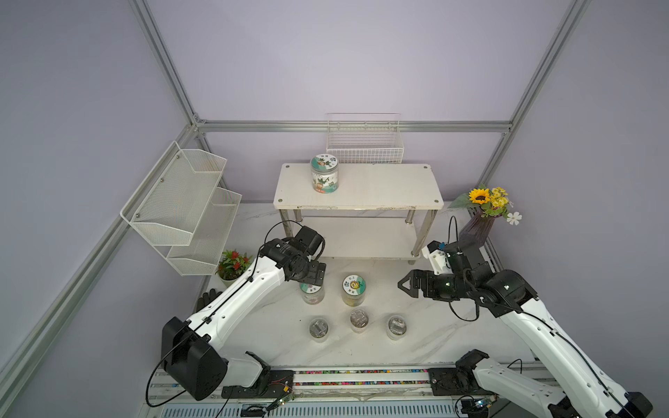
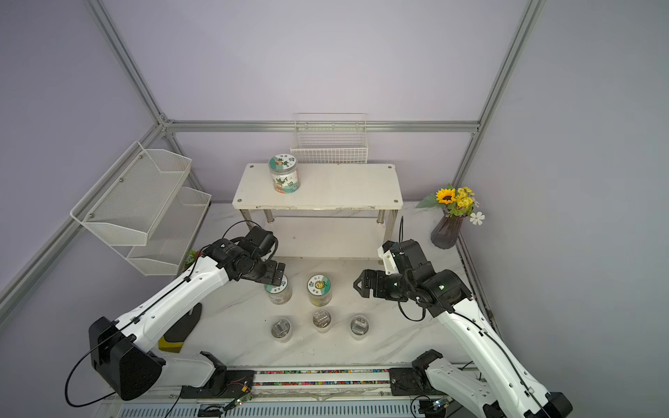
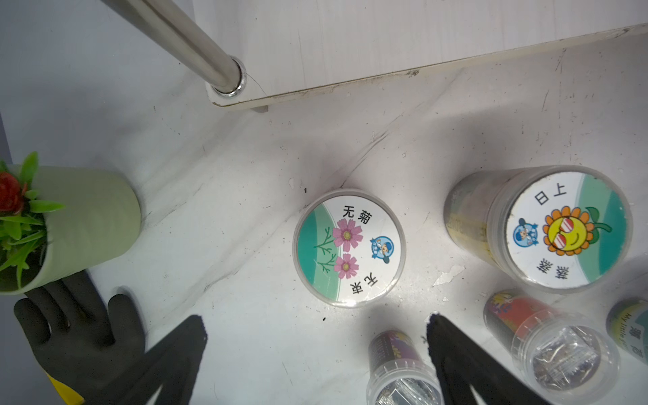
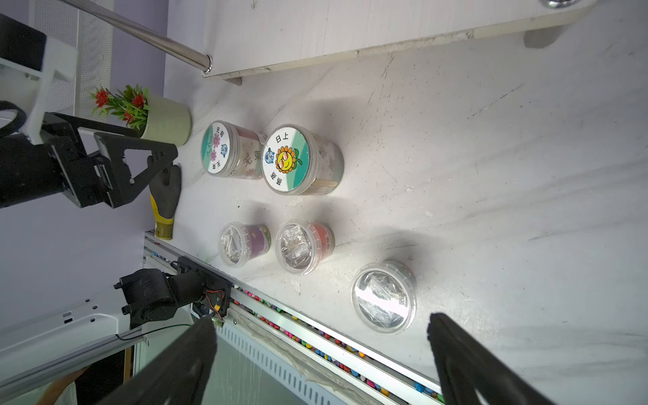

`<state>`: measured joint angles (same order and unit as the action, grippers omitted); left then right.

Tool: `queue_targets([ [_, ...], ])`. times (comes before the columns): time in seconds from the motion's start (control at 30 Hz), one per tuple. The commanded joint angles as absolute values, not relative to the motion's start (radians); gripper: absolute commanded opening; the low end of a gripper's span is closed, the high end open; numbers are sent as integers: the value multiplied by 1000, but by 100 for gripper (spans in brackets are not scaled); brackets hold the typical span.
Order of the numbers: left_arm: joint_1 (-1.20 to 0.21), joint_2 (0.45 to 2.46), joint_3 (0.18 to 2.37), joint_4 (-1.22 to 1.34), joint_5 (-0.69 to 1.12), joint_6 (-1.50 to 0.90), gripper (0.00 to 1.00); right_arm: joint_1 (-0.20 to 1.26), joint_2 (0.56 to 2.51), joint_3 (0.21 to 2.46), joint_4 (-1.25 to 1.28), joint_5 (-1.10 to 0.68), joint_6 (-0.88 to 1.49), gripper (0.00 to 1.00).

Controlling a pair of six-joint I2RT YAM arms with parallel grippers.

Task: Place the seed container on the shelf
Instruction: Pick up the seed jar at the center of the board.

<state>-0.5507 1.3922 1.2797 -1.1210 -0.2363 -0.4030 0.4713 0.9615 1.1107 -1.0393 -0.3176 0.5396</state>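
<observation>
The shelf (image 1: 380, 188) stands at the back of the marble table. One labelled seed container (image 1: 324, 173) stands upright on the left part of its top board. Two more stand on the table before it, a pink-flower-lidded one (image 1: 312, 292) and a sunflower-lidded one (image 1: 353, 289). My left gripper (image 3: 317, 321) hangs open just above the pink-flower container (image 3: 349, 247), holding nothing. My right gripper (image 1: 401, 285) is open too and empty, right of the sunflower container (image 4: 287, 159) and apart from it.
Three small clear-lidded jars (image 1: 319, 328) (image 1: 359, 320) (image 1: 396, 326) line up nearer the front. A white mesh rack (image 1: 181, 206) hangs on the left wall and a wire basket (image 1: 365, 144) at the back. There is a potted plant (image 1: 231, 266), a black glove (image 3: 80, 333) and a flower vase (image 1: 478, 228).
</observation>
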Motion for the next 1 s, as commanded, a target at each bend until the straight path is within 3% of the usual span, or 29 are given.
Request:
queue_targets([
  [0.0, -554, 1402, 1257, -1097, -218, -433, 100, 468, 959, 1095, -1014, -301, 526, 97],
  [0.97, -548, 1608, 1190, -936, -160, -436, 100, 468, 996, 1111, -1023, -284, 509, 97],
])
